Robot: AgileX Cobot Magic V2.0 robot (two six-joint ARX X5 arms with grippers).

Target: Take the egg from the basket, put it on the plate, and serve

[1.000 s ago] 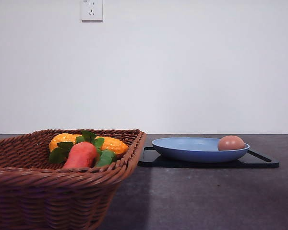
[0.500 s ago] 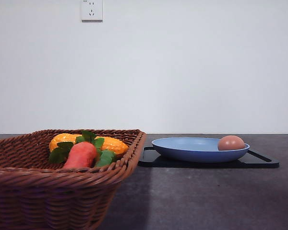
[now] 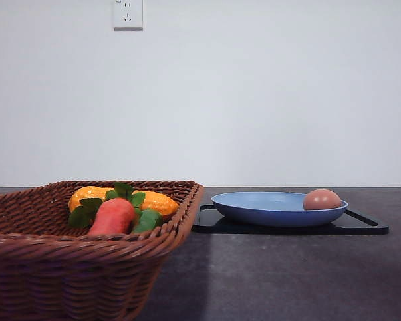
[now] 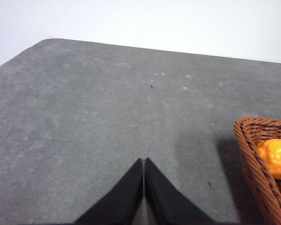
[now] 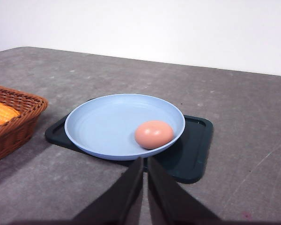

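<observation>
The egg (image 3: 321, 198) lies in the blue plate (image 3: 267, 208), toward its right rim, on a black tray (image 3: 361, 226) on the grey, speckled table (image 3: 287, 274). The wicker basket (image 3: 67, 267) sits at the table's near left. A white wall (image 3: 254, 100) carries an outlet (image 3: 127, 13). Left gripper (image 4: 144, 161) and right gripper (image 5: 144, 161) are both clenched, empty.
</observation>
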